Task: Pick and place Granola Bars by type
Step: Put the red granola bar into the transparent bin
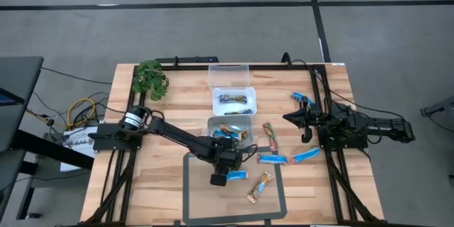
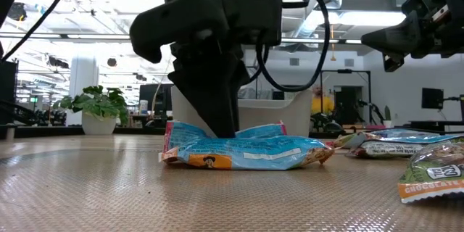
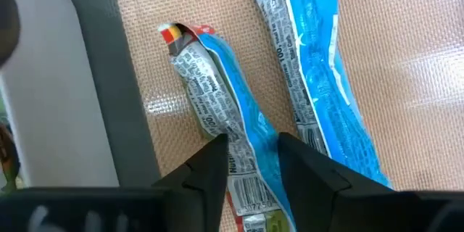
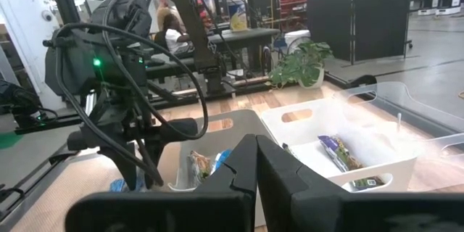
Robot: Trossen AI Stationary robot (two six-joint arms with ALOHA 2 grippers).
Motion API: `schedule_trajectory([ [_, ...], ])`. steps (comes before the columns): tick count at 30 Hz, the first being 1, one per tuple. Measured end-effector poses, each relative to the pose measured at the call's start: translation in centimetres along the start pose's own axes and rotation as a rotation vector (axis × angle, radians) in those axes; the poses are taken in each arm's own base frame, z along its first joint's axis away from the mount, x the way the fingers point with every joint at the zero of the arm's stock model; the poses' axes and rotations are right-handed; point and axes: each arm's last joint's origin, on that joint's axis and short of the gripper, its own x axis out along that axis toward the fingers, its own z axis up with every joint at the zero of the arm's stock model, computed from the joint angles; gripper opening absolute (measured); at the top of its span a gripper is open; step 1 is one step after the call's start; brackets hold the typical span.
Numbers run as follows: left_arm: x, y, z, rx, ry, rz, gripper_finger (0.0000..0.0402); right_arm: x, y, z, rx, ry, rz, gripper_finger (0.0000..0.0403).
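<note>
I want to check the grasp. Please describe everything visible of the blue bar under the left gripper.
The blue bar is a thin, crinkled foil-like wrapper, bright blue with a white printed panel and barcode. It lies flat on the woven mat. The left gripper stands over it, a finger on each side. A second blue bar lies beside it.

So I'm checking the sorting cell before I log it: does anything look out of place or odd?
Mostly no. Loose granola bars lie at mixed angles right of the bins, awaiting sorting. One blue bar sits apart near the right gripper. The left gripper straddles a blue bar on the mat.
</note>
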Motion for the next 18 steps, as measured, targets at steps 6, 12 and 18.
schedule_trajectory([
  [6,0.00,-0.08,-0.12,0.002,0.013,-0.011,0.0037,0.00,0.00,0.00,0.000,0.000,0.000,0.0000],
  [12,-0.01,-0.08,-0.13,0.003,0.014,-0.011,0.0006,0.00,0.00,0.01,0.000,0.000,0.000,0.0000],
  [18,-0.01,-0.08,-0.15,0.005,0.016,-0.011,0.0001,0.00,0.00,0.01,0.000,0.000,0.000,0.0000],
])
